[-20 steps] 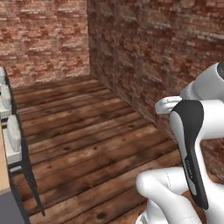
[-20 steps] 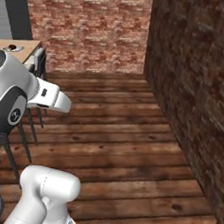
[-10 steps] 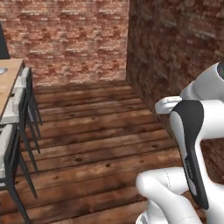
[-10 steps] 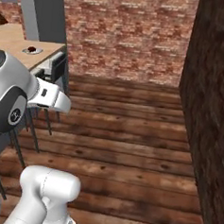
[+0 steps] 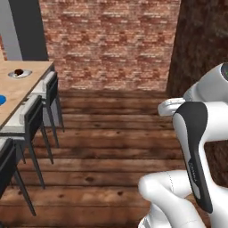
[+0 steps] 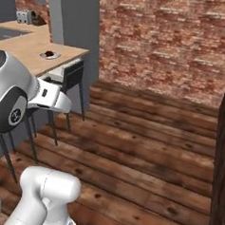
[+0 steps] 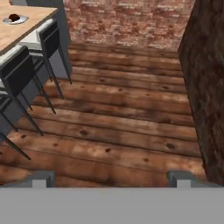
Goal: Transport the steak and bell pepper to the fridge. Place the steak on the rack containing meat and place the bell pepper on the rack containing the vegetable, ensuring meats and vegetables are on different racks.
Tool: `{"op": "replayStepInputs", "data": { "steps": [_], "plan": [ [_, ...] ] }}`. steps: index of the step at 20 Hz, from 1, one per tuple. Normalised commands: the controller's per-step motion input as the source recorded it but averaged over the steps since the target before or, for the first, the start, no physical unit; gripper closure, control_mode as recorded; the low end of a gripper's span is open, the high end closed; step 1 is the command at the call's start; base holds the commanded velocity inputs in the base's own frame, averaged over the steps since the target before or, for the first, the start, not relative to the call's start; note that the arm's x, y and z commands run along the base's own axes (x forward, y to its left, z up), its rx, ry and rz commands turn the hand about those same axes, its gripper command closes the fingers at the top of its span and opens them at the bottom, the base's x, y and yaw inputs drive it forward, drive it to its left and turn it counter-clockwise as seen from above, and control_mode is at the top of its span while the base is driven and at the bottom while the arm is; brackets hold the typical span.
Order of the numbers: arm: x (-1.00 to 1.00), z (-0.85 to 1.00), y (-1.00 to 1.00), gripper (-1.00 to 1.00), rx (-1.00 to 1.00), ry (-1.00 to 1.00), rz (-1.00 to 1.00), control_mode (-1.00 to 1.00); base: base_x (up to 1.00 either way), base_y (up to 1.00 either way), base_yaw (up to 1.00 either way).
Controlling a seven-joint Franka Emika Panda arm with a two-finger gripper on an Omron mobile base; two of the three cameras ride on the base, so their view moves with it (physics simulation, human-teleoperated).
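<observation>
A dark reddish-brown lump, the steak, lies on a small pale dish on the wooden counter. My gripper is open, its fingertips wide apart with nothing but floor between them. It hangs over the plank floor, far from the counter and to its right. The bell pepper is out of view. A tall dark grey block rises behind the counter's end; I cannot tell whether it is the fridge.
Dark stools line the counter's near side. A blue plate shows at the left edge. A toaster sits on the back counter. Brick walls close the back and the right; open plank floor lies between.
The whole picture has slid to the right: the base has turned left. The counter, stools and dish have come into view. The gripper stays open.
</observation>
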Motion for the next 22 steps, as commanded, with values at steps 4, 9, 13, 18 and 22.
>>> {"op": "replayStepInputs", "data": {
  "steps": [4, 9, 13, 18, 22],
  "plan": [
    [0.00, 0.00, 0.00, -1.00, 0.00, 0.00, 0.00, 1.00, 1.00, -0.72, 0.45],
    [0.00, 0.00, 0.00, -1.00, 0.00, 0.00, 0.00, 1.00, 1.00, -0.70, 0.46],
    [0.00, 0.00, 0.00, -1.00, 0.00, 0.00, 0.00, 1.00, 1.00, -0.72, 0.48],
    [0.00, 0.00, 0.00, -1.00, 0.00, 0.00, 0.00, 1.00, 1.00, -0.70, 0.49],
    [0.00, 0.00, 0.00, -1.00, 0.00, 0.00, 0.00, 1.00, 1.00, -0.67, 0.50]
  ]
}}
